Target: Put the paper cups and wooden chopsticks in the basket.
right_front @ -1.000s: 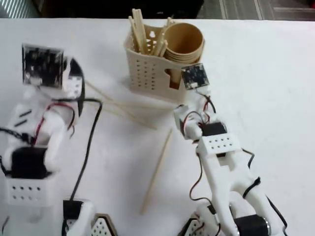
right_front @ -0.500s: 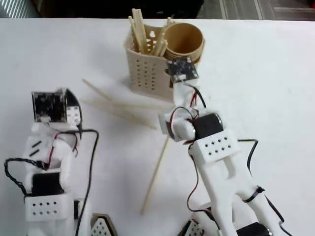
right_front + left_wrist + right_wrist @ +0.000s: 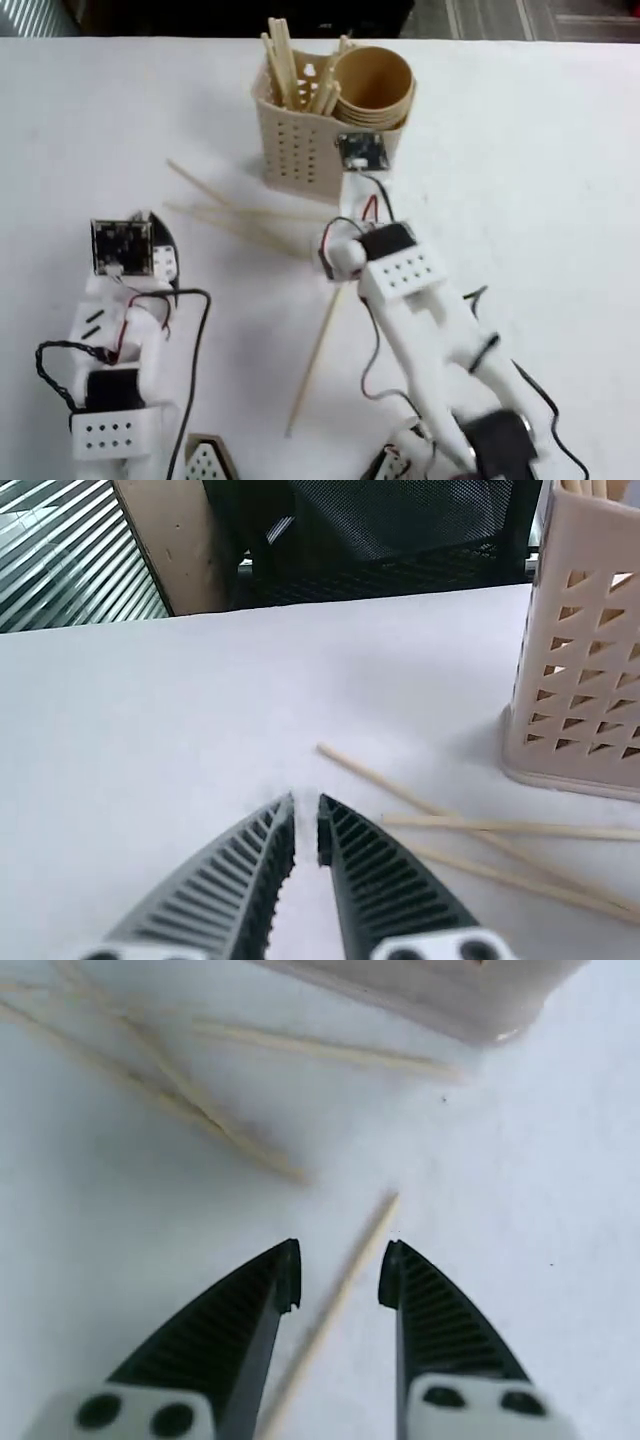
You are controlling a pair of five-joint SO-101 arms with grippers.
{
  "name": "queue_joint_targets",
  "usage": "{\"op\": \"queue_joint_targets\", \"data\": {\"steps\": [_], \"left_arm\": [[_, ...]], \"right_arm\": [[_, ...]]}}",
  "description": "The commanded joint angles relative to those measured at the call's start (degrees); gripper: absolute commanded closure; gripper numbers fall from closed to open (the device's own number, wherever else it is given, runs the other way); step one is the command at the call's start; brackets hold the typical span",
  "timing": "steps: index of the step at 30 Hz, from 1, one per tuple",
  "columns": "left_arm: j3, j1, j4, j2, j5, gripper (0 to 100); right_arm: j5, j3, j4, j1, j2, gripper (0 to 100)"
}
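Note:
A cream perforated basket (image 3: 300, 145) at the table's back holds stacked paper cups (image 3: 373, 82) and several wooden chopsticks (image 3: 285, 62). A few loose chopsticks (image 3: 235, 212) lie crossed in front of it, and a single chopstick (image 3: 318, 350) lies nearer the front. My right gripper (image 3: 338, 1275) is open low over the table, its fingers either side of the single chopstick (image 3: 345, 1275) near its far end. My left gripper (image 3: 305, 815) is shut on nothing, left of the crossed chopsticks (image 3: 480, 828), with the basket (image 3: 580, 680) beyond them.
The white table (image 3: 540, 180) has free room to the right of the basket and at the far left. Cables run along both arms (image 3: 400, 275). A window blind and dark chairs stand beyond the table's far edge in the left wrist view.
The left arm has drawn back toward the table's front. The right arm has swung left from beside the basket and come down over the single chopstick's far end.

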Motion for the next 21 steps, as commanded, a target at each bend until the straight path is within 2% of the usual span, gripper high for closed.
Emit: {"op": "queue_joint_targets", "data": {"steps": [1,7,15,17,19,21], "left_arm": [[0.7,-0.57,-1.49,-3.12,-0.35,94],[2.9,-0.57,-1.14,-7.69,-0.35,94],[2.99,-0.57,-0.97,-8.48,-0.35,94],[2.99,-0.57,-0.97,-8.48,-0.35,94],[3.69,-0.57,-1.05,-8.75,-0.35,94],[4.04,-0.57,-1.14,-8.75,-0.44,94]], "right_arm": [[-2.37,-4.75,-0.84,-0.57,7.52,85.7],[-4.04,-13.8,2.95,-0.31,22.55,85.7],[-6.42,-23.74,9.89,1.71,35.47,86.0],[-6.51,-26.11,12.26,1.63,37.05,89.9],[-6.24,-27.52,13.41,1.54,37.58,97.8],[-6.15,-27.69,13.93,1.45,37.32,96.9]]}}
